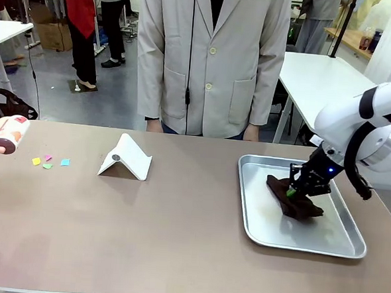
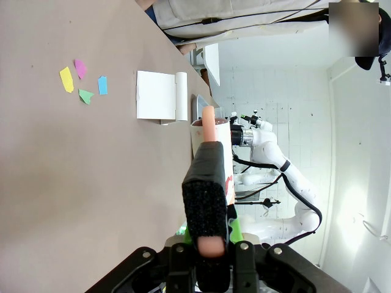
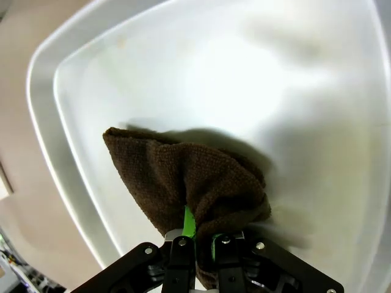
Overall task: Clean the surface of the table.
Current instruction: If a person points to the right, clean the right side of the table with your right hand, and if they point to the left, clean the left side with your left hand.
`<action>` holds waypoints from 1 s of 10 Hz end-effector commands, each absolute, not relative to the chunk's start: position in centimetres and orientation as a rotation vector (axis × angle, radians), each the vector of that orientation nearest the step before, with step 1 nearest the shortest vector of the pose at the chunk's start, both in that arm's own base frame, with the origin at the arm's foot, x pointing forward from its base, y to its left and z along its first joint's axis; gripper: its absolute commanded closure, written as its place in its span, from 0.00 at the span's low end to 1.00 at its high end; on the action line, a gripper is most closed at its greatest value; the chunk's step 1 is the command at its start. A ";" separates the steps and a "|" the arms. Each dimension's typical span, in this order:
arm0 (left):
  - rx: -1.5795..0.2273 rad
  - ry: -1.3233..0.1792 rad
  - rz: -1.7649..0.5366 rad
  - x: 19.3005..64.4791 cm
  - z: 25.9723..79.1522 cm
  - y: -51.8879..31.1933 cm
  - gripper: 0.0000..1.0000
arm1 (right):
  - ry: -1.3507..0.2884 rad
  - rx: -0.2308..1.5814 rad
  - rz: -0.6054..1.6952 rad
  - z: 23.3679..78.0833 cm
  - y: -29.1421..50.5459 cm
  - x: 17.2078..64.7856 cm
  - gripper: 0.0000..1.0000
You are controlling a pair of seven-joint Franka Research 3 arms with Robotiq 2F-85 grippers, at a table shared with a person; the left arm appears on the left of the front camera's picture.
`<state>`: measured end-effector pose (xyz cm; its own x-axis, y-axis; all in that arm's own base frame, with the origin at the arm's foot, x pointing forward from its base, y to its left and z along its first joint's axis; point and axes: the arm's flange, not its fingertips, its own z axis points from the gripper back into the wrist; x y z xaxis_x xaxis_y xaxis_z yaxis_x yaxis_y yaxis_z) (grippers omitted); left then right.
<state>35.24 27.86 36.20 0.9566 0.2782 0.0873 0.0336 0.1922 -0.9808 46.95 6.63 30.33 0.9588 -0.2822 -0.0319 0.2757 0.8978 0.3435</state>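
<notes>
Two tools are partly closed, each on a cleaning item. The right tool (image 1: pixel 300 186) (image 3: pixel 198 237) pinches a bunched fold of a brown cloth (image 1: pixel 297 204) (image 3: pixel 177 174), and the rest of the cloth slumps on the floor of a silver metal tray (image 1: pixel 252 223) (image 3: pixel 67 61). With so little fabric between the fingers, the cloth could slip out on lifting. Its hanging end could also catch the tray rim and drag the tray across the surface (image 1: pixel 176 245). The left tool (image 2: pixel 208 183) is clamped on the thin pink handle (image 2: pixel 209 119) of a lint roller (image 1: pixel 9 135) (image 2: pixel 225 152), which sits at the surface's left edge. Whether its drum touches the top I cannot tell. A grip on such a narrow handle may let the roller twist when it is pressed down, so that it skids instead of rolling. Just beside the roller lie a few coloured paper scraps (image 1: pixel 48 161) (image 2: pixel 82 82). They look very light, so a fast or slanted pass could flick them off the edge rather than pick them up. Farther toward the middle a white folded stand (image 1: pixel 125 159) (image 2: pixel 160 94) rests between the scraps and the tray, and a wide sweep with the cloth could knock it over or push it along. The brown-taupe surface spans the whole foreground. A person (image 1: pixel 210 61) stands close against its far edge, so a long reach from either arm risks brushing the coat or meeting the other arm near the middle.
</notes>
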 end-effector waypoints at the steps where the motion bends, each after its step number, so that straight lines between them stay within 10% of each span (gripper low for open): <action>1: -1.388 -0.280 0.183 35.1 36.6 27.7 1.00 | 0.042 0.350 -0.205 28.8 9.4 45.5 0.89; 10: -1.388 -0.280 0.183 35.1 36.6 27.7 1.00 | -0.029 0.424 -0.493 31.2 -2.4 45.2 0.89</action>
